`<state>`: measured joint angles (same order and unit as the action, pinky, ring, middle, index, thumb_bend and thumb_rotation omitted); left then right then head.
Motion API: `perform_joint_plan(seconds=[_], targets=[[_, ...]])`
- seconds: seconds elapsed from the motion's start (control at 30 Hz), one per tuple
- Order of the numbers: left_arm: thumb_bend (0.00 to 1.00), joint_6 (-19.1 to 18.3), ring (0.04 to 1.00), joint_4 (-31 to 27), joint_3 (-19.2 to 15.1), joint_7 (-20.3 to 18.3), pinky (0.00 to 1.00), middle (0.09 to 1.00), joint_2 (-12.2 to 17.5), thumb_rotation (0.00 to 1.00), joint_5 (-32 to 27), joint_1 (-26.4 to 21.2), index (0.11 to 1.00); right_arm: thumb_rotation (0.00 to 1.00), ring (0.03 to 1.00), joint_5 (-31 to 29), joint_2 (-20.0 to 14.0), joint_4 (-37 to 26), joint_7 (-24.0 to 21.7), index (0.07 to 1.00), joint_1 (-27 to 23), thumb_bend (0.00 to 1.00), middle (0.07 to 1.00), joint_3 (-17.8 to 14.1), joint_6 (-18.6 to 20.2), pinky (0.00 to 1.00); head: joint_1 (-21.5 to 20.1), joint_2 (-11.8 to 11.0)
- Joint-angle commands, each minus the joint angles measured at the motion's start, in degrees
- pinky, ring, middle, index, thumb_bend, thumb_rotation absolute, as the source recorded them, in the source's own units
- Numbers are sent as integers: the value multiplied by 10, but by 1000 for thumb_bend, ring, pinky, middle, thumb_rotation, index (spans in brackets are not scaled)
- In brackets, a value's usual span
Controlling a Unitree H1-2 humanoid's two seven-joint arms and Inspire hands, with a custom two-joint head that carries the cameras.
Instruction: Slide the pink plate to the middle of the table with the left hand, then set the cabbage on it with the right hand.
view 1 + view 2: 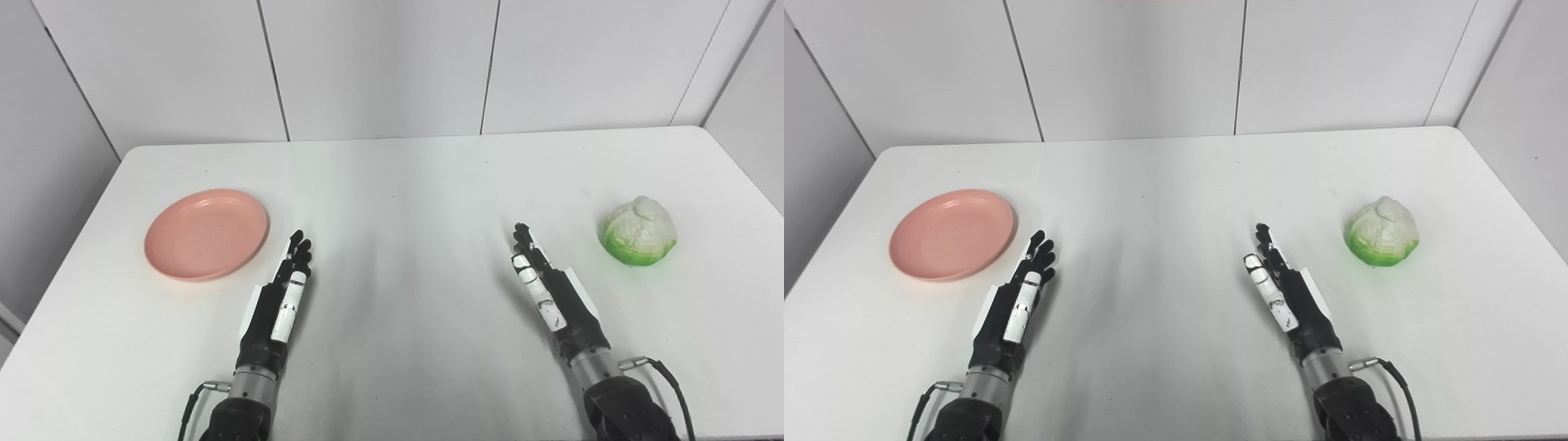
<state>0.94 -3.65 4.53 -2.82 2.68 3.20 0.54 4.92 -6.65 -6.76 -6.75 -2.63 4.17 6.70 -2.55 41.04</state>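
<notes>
Pink plate: round, shallow, raised rim, salmon-pink, nothing on it. Flat and right side up on the left part of the white table, well short of the middle, near the left edge.

Cabbage: small rounded head, pale white on top, bright green around the base. Resting on the tabletop at the right side, well apart from the plate, nothing touching it.

A white table with rounded far corners fills most of the view, and directly behind its far edge stands a wall of pale grey panels split by thin dark vertical seams, angling forward past both table ends.
</notes>
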Motion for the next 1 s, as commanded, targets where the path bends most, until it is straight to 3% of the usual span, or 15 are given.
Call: perform_joint_plan(seconds=[0.0,0.13,0.27,0.33,0.6,0.83,0.97], targets=[[292,-3,973,1,3,-4,953,976,-3,1000,-1,-4,964,1000,1000,-4,-2,-2,-5,1000,-9,325,1000,3,-11,1000,0,0],[292,-4,972,1,4,-5,956,976,-2,1000,-1,-4,966,1000,1000,-6,-1,-4,-5,1000,-8,321,1000,2,-7,1000,5,-3],[288,9,967,17,5,0,952,970,-6,1000,5,-5,962,1000,1000,-7,-5,3,-5,1000,-8,306,1000,0,-17,1000,41,-10],[286,10,967,22,12,6,954,968,-12,1000,18,-8,963,1000,1000,-15,-10,7,-10,1000,-9,289,1000,-5,-17,1000,97,-24],[373,80,969,123,23,40,949,971,-39,1000,60,-33,956,1000,1000,-56,-30,26,-29,1000,-9,217,1000,-21,-37,1000,213,-78],[426,140,966,208,19,53,948,965,-53,1000,62,-57,955,1000,1000,-65,-38,57,-36,1000,-15,128,1000,-24,-77,1000,253,-115],[457,160,962,235,17,61,946,960,-56,1000,72,-64,954,1000,1000,-68,-36,56,-37,1000,-14,97,1000,-25,-81,1000,254,-122]])
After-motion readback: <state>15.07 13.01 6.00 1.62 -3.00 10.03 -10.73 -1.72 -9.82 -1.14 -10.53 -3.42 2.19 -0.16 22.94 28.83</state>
